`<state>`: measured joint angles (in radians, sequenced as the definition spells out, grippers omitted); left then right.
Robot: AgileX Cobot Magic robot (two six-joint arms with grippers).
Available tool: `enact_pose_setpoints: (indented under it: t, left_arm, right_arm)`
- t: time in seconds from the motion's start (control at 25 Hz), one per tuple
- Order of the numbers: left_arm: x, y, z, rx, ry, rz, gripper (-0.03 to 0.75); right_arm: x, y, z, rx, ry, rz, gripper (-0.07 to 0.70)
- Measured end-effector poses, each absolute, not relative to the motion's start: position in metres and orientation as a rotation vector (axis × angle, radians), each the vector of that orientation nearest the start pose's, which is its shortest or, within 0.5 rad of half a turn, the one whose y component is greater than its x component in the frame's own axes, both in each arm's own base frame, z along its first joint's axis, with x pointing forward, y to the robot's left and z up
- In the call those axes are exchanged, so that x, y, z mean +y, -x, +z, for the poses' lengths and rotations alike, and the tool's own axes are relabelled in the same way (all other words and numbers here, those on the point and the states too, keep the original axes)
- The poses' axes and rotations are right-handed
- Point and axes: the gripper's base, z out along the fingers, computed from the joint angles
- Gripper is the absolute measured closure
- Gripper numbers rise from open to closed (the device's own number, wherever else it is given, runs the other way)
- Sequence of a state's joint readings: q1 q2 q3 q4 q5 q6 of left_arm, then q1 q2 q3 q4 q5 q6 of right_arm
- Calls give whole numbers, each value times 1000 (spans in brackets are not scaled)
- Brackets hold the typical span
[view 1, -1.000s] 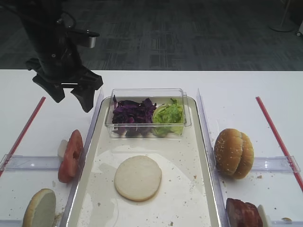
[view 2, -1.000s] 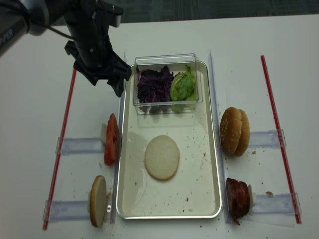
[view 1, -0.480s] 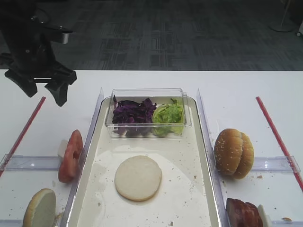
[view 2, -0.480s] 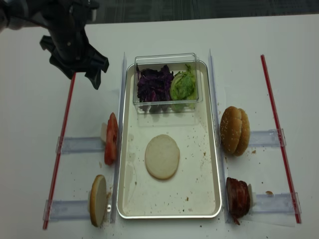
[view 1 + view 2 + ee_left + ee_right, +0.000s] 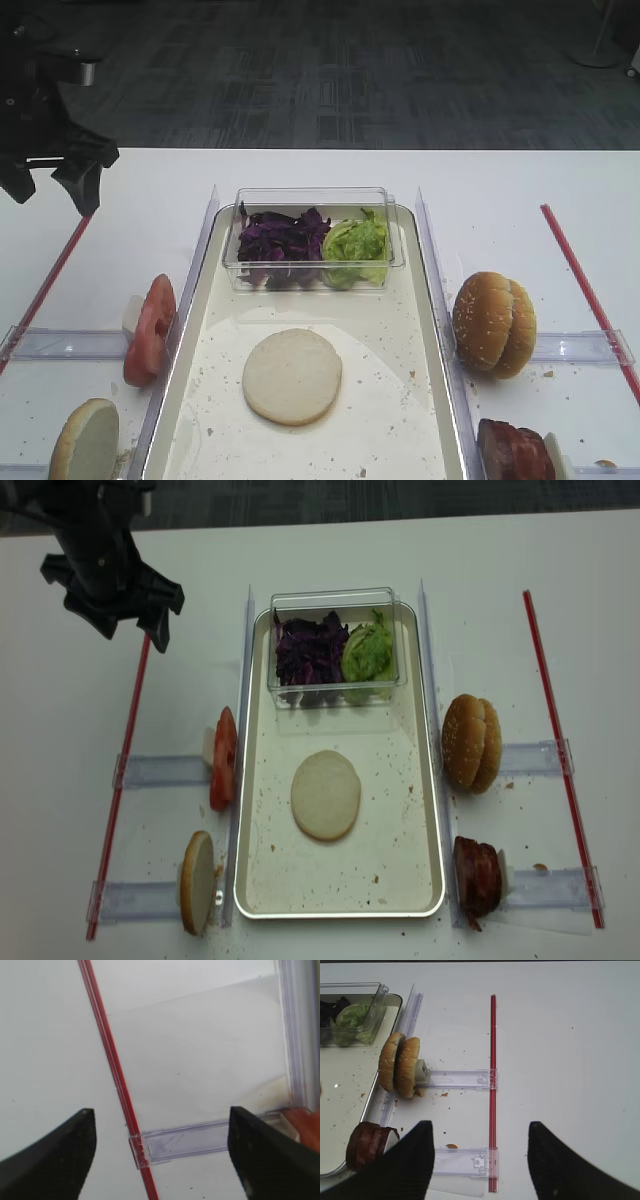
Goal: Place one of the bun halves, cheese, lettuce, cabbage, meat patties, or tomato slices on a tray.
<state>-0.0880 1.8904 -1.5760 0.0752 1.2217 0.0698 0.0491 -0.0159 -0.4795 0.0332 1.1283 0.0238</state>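
Exterior high: left gripper (image 5: 48,185) hanging at the far left edge over the white table (image 5: 500,190), jaws spread apart and empty, arm above cut off by the frame. One of the bun halves (image 5: 291,376) flat on the tray (image 5: 425,300), near its middle; another standing on edge at the lower left, partly cropped. Cabbage (image 5: 281,243) and lettuce (image 5: 355,246) side by side in the clear box (image 5: 312,197) at the tray's far end. Tomato slices (image 5: 149,330) on edge just left of the tray; meat patties (image 5: 512,452) cut off at the bottom right

Right wrist: right gripper (image 5: 481,1160) above the table right of the tray, fingers wide apart, nothing between; sesame buns (image 5: 400,1065) upright on a clear rack, red strip (image 5: 492,1085) running past it

Left wrist: only two dark fingertips (image 5: 60,1145) at the lower corners, spread wide over bare table and a red strip; tomato barely visible at the right edge

Exterior high (realsense): left gripper open over the far end of the left red strip, well apart from the tray
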Motion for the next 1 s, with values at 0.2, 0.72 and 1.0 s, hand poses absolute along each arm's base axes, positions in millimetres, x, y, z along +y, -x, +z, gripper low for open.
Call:
enact_pose_setpoints:
  t: [0.2,0.72,1.0]
  left_arm:
    - [-28,-385,254,3007,-260,86,222]
    - [-27,-356,310,2867,-237,61,223]
    - [-24,-309,324,2857,-234,41,223]
  right_arm:
    - [2,8,266,2117,30,84,186]
    - [2,8,266,2117,32,83,186]
    - [2,8,266,2117,33,82,186]
